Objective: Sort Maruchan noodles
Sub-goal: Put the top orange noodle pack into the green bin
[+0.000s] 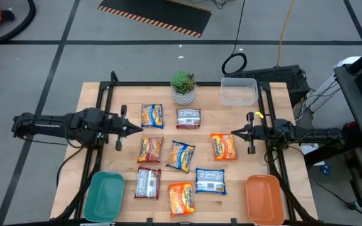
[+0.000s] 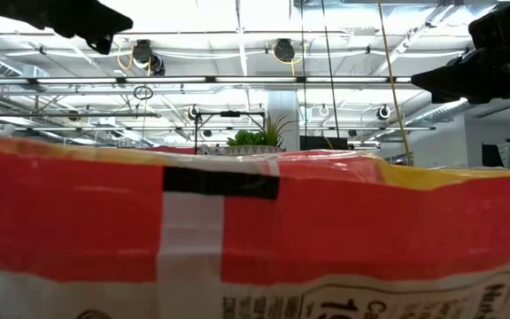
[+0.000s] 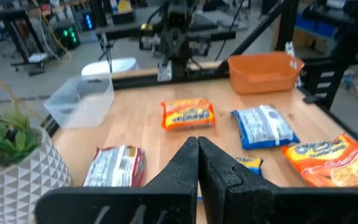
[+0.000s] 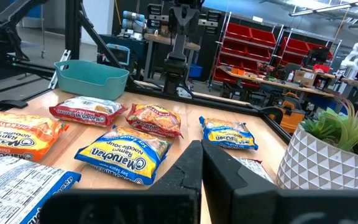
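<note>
Eight Maruchan noodle packets are seen spread across the middle of the wooden table [image 1: 74,135], none of them in a tray and none of them gripped. In the back row a yellow-and-blue packet [image 1: 152,115] lies beside a dark red packet with a white label [image 1: 188,118]. In the middle row a red-orange packet [image 1: 150,149] lies just beside a second yellow-and-blue packet [image 1: 180,156], with an orange packet [image 1: 223,146] set apart from them toward the right arm. In the front row a second dark red packet [image 1: 148,182], a second orange packet [image 1: 181,198] and a blue-white packet [image 1: 210,181] are laid out near the table's front edge. A teal tray [image 1: 104,196] is placed at the front left corner and an orange tray [image 1: 264,198] at the front right corner. At the back, a potted plant [image 1: 183,87] in a white faceted pot and a clear plastic tub [image 1: 239,91] are seen well apart. The left gripper [image 1: 137,127] is held above the table's left side, its fingers pressed together on nothing, pointing toward the packets. The right gripper [image 1: 235,132] is held above the right side, likewise closed and empty, just beside the orange packet in the overhead picture. The low view is largely blocked by one orange packet lying against the lens.
</note>
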You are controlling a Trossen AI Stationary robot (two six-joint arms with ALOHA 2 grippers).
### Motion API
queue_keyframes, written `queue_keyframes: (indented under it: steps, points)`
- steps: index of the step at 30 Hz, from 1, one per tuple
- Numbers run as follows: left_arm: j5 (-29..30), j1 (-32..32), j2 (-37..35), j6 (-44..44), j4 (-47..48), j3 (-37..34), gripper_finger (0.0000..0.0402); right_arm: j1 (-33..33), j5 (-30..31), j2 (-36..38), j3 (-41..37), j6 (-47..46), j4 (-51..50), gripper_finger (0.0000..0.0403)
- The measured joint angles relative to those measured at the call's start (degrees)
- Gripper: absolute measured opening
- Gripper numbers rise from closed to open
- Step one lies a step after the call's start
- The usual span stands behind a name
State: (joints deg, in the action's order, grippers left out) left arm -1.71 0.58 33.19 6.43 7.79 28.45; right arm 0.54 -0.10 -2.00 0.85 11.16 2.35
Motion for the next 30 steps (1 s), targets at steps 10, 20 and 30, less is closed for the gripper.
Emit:
queue_keyframes:
  steps: [10,20,30]
  points:
    - [0.87,0.0,9.86,-1.67,-6.47,0.04,0.0005,0.0,0.07,0.0,0.0,-6.77,1.89,0.0]
    - [0.86,-0.93,15.95,5.65,-15.43,1.33,0.0005,0.0,9.22,-0.1,0.02,-26.96,4.29,0.0]
    - [0.85,-5.39,16.41,6.58,-9.52,7.45,0.0005,-0.01,11.72,-14.03,5.17,-39.48,-1.87,0.0]
